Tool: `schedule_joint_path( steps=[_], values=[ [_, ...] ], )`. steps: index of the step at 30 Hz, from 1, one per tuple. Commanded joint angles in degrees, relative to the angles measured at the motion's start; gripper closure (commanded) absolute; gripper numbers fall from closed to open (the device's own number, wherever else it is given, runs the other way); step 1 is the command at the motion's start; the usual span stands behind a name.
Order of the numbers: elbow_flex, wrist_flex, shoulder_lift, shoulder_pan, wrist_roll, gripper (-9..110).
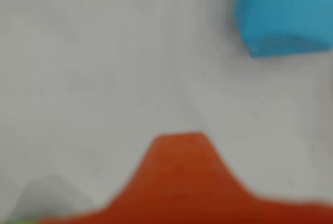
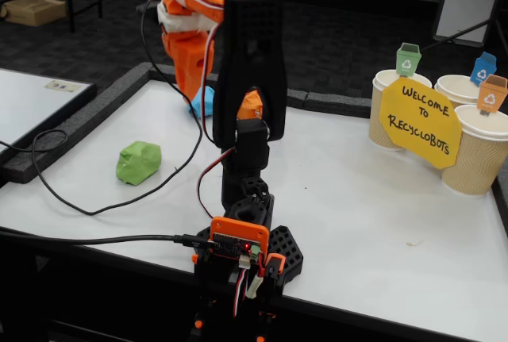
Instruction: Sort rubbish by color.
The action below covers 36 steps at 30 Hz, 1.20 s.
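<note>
On the worktop (image 2: 357, 191), blue wad (image 1: 286, 13) looks light, soft, crushable; we'd pinch across its bulk. Green wad (image 2: 138, 162) alike. Fingers' opening we cannot tell.

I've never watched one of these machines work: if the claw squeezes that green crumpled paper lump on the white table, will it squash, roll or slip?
The light green crumpled paper wad would probably give somewhat under a squeeze, since its creased surface suggests loosely balled paper. It is likely light for its size. Its lumpy, faceted shape suggests it would scoot or tumble briefly rather than roll far.
</note>
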Motion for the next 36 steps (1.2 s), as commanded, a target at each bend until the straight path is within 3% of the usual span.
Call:
schedule_joint_path(
  steps=[1, 10, 21, 36],
  values=[
    [7.0, -3.1, 21.8, 1.4, -1.2, 98],
    [26.5, -7.3, 43.3, 1.9, -1.2, 97],
    [31.6, -6.6, 48.0, -1.3, -1.5, 93],
    [41.6, -3.6, 49.3, -21.0, -6.9, 92]
  ],
)
